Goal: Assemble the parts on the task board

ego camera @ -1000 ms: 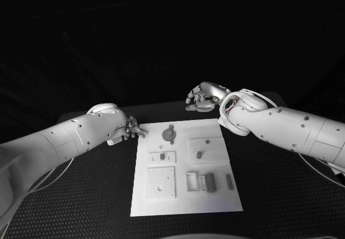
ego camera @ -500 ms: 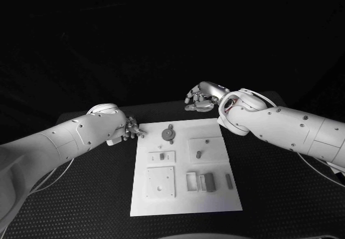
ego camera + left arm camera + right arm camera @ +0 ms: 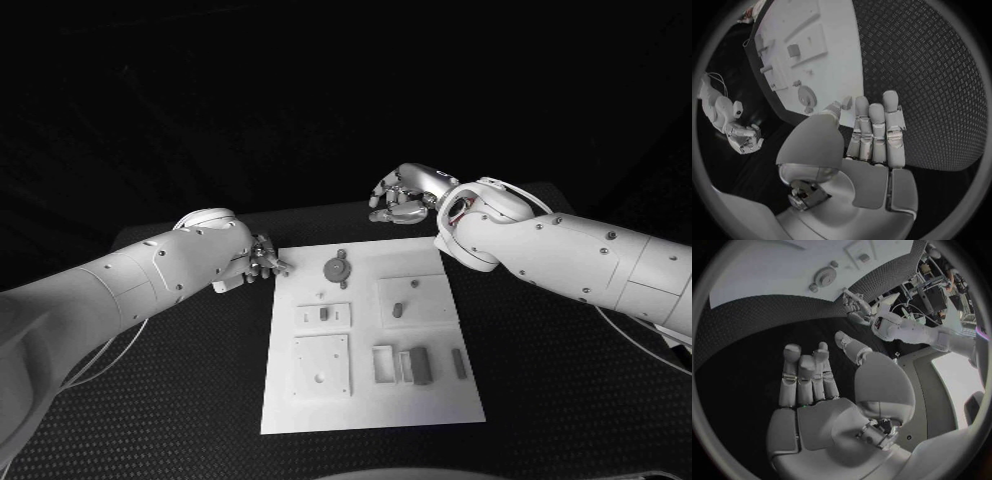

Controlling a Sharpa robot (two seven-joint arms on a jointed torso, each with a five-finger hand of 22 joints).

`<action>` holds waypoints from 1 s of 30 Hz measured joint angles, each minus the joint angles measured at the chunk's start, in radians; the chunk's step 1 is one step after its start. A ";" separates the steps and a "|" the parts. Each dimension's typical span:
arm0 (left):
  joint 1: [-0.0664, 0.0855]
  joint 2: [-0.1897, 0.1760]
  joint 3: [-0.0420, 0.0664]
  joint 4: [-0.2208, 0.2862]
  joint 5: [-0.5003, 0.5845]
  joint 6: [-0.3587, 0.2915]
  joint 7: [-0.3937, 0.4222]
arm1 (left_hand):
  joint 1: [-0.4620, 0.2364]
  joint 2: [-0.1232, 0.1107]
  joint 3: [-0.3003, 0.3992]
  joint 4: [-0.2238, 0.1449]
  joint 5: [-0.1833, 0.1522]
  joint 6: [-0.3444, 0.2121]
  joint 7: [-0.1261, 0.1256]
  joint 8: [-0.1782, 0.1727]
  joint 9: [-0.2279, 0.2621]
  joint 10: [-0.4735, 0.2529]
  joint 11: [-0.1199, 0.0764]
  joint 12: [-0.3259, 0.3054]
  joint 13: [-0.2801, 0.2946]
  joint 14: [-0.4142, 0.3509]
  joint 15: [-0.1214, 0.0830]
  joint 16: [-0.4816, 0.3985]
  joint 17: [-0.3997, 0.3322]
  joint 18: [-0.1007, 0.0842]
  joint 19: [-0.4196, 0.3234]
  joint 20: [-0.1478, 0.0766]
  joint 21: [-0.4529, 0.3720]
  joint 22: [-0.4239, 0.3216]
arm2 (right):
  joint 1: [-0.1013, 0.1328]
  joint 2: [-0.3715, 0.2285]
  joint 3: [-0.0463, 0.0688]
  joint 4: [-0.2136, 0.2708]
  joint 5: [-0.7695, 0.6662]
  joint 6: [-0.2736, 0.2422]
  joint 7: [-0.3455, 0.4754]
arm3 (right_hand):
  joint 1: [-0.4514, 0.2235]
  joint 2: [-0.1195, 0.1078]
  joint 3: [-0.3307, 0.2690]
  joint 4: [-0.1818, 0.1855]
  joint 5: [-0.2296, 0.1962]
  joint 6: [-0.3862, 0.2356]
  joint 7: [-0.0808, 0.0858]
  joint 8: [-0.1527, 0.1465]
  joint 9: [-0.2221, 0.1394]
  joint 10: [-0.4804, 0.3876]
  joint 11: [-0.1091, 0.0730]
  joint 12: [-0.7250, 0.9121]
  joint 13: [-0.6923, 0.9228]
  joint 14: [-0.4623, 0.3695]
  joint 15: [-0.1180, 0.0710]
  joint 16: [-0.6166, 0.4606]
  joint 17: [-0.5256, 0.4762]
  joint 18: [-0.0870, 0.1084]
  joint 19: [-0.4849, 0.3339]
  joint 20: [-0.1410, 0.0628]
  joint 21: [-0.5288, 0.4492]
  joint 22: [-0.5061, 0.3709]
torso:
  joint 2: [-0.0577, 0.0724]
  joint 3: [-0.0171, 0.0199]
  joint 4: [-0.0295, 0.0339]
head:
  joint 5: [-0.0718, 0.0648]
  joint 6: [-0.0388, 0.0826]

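The black counter (image 3: pixel 173 400) carries the white task board (image 3: pixel 368 400) in the middle. Your left robot hand (image 3: pixel 260 260), open and empty, sits just left of its far corner, nearest the round part (image 3: pixel 338 269). Your right robot hand (image 3: pixel 404 195), fingers loosely curled on nothing, hovers beyond the far edge.

White task board (image 3: pixel 368 400), grey parts (image 3: pixel 424 366), black dimpled table (image 3: pixel 562 390), silver robot hand (image 3: pixel 402 196)
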 measured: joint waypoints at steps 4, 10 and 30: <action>0.000 0.000 0.000 -0.002 0.007 0.000 0.001 | 0.008 0.008 0.000 0.000 0.002 0.000 -0.001 0.000 -0.001 -0.003 -0.003 0.000 -0.001 0.000 0.000 0.002 0.001 0.000 0.000 0.000 0.000 0.000 | 0.000 0.000 0.000 0.000 0.000 0.000 0.000 | 0.000 0.000 0.000 0.000 0.000 0.000 0.000 0.000 0.000 0.000 0.000 0.000 0.000 0.000 0.000 0.000 0.000 0.000 0.000 0.000 0.000 0.000 | 0.000 0.0000 0.0001 | 0.000 0.000; 0.000 0.002 0.000 -0.007 0.019 0.000 0.002 | 0.015 0.015 -0.005 0.000 0.004 0.004 0.000 0.000 -0.002 -0.002 -0.003 0.000 -0.003 0.001 -0.001 0.005 0.001 0.000 0.002 0.002 0.000 0.000 | 0.000 0.001 0.000 0.000 0.000 0.000 0.000 | 0.000 0.000 0.000 0.000 0.000 0.001 0.001 0.000 0.000 0.000 0.000 0.000 0.000 0.000 0.000 0.000 0.000 0.000 0.000 0.000 0.000 0.000 | 0.000 -0.0002 0.0003 | -0.001 0.000; 0.000 0.010 0.001 -0.023 0.052 0.004 0.007 | 0.012 0.023 -0.009 0.002 0.007 0.005 -0.002 0.004 -0.003 0.000 -0.005 0.000 -0.004 0.003 -0.003 0.005 0.001 0.000 0.001 0.002 0.000 0.000 | 0.000 0.002 0.000 0.000 0.000 0.000 0.000 | 0.000 0.000 0.000 0.000 0.000 0.001 0.001 0.000 0.000 0.000 0.000 0.000 0.000 0.000 0.000 0.000 0.000 0.000 -0.001 0.001 0.000 0.000 | 0.000 -0.0002 0.0003 | -0.001 0.000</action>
